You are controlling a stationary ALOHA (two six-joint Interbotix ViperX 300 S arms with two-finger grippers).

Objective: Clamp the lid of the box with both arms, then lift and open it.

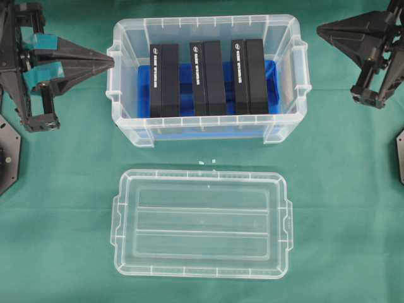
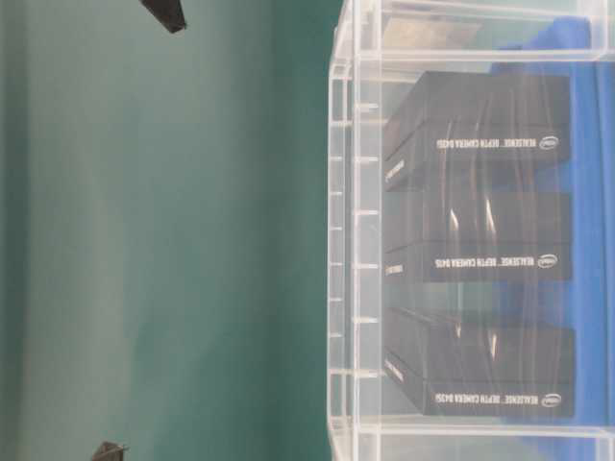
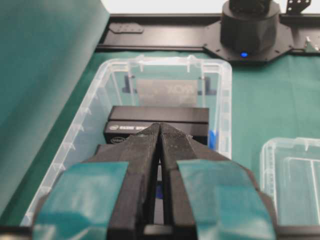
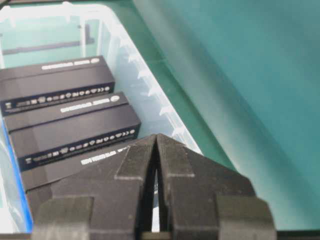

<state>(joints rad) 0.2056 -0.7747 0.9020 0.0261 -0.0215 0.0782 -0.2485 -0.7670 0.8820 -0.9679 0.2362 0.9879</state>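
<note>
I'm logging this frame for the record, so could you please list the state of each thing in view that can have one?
box: open, upright on the cloth, three black cartons inside.
lid: off, lying flat on the cloth in front of the box, touched by neither arm.
left gripper: jaws shut, empty, beside the box's left handle.
right gripper: jaws shut, empty, clear of the box.

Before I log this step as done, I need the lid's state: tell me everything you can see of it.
The lid is off the box, lying flat on the green cloth in front of it, apart from it. It looks like clear plastic: rectangular, rounded corners, raised rim, two lengthwise ribs, small tabs on the short sides. Only the cloth touches it; neither claw is near it.
</note>
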